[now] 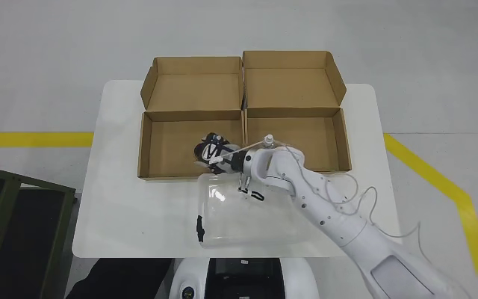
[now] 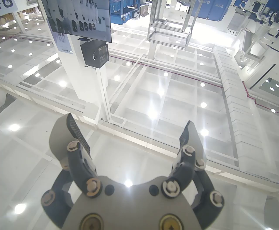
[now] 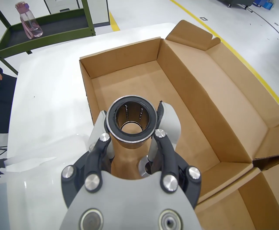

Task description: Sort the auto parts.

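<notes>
My right gripper (image 3: 132,113) is shut on a cylindrical linear bearing (image 3: 132,122), a metal sleeve with a black end ring and ball rows inside. It hangs over the near end of the left cardboard box (image 3: 122,56). A second silvery metal part (image 3: 143,166) lies on the box floor just below the gripper. From above, the right gripper (image 1: 213,152) and bearing (image 1: 210,148) are held over the left box (image 1: 160,146). The right box (image 1: 328,138) stands beside it. My left gripper (image 2: 130,128) is open, empty, and points up at the ceiling.
A clear plastic tray (image 1: 224,224) lies on the white table (image 1: 112,187) in front of the boxes, with a small black piece (image 1: 200,226) at its left edge. Both box lids (image 1: 198,82) fold back. A green cart (image 3: 43,32) with a pink bottle (image 3: 30,20) stands off the table's left.
</notes>
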Tool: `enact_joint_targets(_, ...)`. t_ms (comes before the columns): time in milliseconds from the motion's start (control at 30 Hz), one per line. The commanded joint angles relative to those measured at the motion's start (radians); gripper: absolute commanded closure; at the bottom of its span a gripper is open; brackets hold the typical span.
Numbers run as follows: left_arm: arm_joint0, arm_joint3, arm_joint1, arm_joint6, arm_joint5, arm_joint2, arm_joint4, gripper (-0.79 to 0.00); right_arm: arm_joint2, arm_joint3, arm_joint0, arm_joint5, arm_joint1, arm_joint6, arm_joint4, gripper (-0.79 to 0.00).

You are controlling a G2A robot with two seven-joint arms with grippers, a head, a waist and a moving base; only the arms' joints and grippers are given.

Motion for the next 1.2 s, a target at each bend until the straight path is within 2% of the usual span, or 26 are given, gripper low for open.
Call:
enact_joint_targets(0, 0.0, 0.0, 0.0, 0.0, 0.0, 0.0, 0.0, -0.785, -0.008, 0.012, 0.008, 0.001, -0.006, 0.009, -0.008, 0.0)
enact_joint_targets(433, 0.0, 0.0, 0.0, 0.0, 0.0, 0.0, 0.0, -0.785, -0.032, 0.077, 0.046, -0.011, -0.037, 0.046, -0.037, -0.003)
enact_joint_targets(800, 0.0, 0.0, 0.0, 0.0, 0.0, 0.0, 0.0, -0.785, -0.036, 0.109, 0.058, -0.026, -0.055, 0.076, -0.045, -0.145)
enact_joint_targets(967, 0.0, 0.0, 0.0, 0.0, 0.0, 0.0, 0.0, -0.785, -0.031, 0.12, 0.059, -0.033, -0.06, 0.081, -0.047, -0.296)
enact_joint_targets(1167, 0.0, 0.0, 0.0, 0.0, 0.0, 0.0, 0.0, -0.785, -0.022, 0.125, 0.06, -0.042, -0.064, 0.086, -0.052, -0.317)
